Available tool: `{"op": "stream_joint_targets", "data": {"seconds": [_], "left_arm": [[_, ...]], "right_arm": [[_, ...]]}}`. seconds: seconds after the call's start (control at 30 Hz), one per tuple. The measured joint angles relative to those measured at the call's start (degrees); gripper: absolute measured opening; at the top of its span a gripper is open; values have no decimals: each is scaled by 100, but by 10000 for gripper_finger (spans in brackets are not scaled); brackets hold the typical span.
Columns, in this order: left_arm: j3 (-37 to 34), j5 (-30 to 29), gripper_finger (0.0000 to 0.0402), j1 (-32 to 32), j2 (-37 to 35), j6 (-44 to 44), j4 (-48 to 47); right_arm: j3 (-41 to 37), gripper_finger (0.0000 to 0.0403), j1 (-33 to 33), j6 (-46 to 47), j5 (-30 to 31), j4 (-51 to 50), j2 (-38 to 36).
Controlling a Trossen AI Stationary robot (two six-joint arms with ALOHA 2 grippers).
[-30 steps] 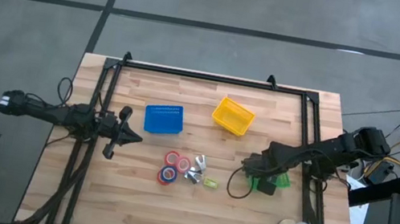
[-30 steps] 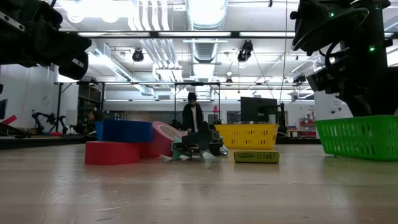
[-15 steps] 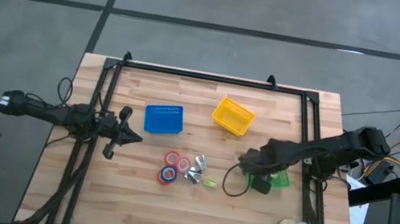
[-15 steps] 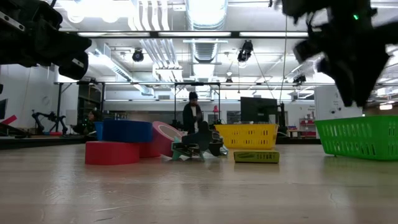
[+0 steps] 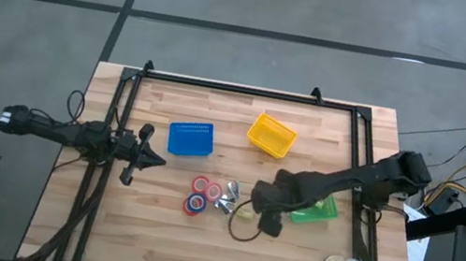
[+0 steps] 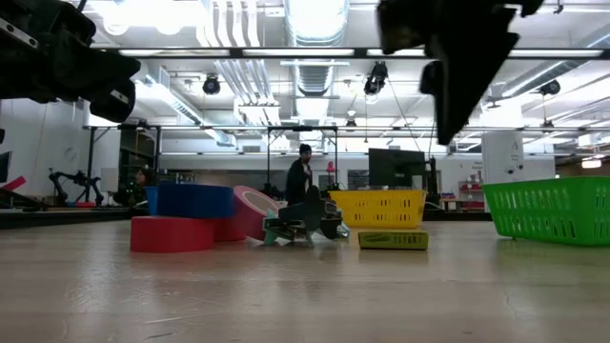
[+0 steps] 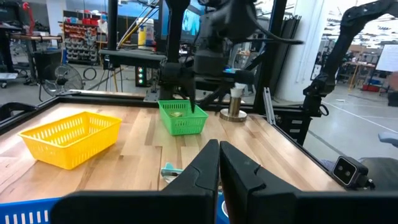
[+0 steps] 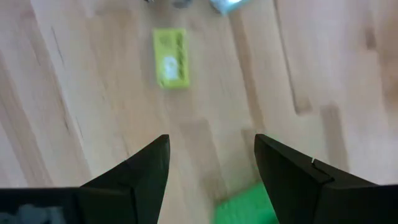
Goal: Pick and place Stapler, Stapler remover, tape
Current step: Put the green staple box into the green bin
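The right gripper hangs above the counter with its jaws parted and nothing between them; in its wrist view the two dark fingers stand well apart over bare wood, with a small yellow-green box ahead of them and a corner of the green basket just behind. From above, this gripper sits just beside that yellow-green box and near the cluster at the middle of the counter, with the green basket on its far side under the arm. The cluster holds the tape: two red rolls touching each other and a blue roll with red against them, with silvery metal pieces just beside; which of these is the stapler or the remover cannot be told. In the low view the red rolls lie flat and leaning, the blue one stacked on top. A blue basket and a yellow basket stand farther back on the counter, apart from each other. The left gripper waits at the left side of the counter, its jaws pressed together and holding nothing, well apart from the tape. A person stands in the room behind.
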Motion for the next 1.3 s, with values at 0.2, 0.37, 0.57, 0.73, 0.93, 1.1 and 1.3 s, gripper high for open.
{"op": "stream_joint_targets", "data": {"seconds": [0.2,0.37,0.57,0.73,0.93,1.1,1.3], "left_arm": [[0,-1,16,1,-2,0,3],[0,0,16,0,-2,0,13],[0,-1,16,1,0,0,17],[0,1,16,0,0,1,7],[0,-1,16,-1,0,2,7],[0,1,16,-1,0,0,4],[0,0,16,0,0,1,4]], "right_arm": [[412,229,24,-598,-35,171,698],[437,228,23,-877,-92,531,1064],[430,228,22,-1027,-124,830,1378],[445,228,20,-1097,-124,979,1682],[442,228,-32,-1320,-133,1059,1810],[426,225,-40,-1354,-97,1305,1810],[391,206,-44,-1384,-26,1311,1810]]}}
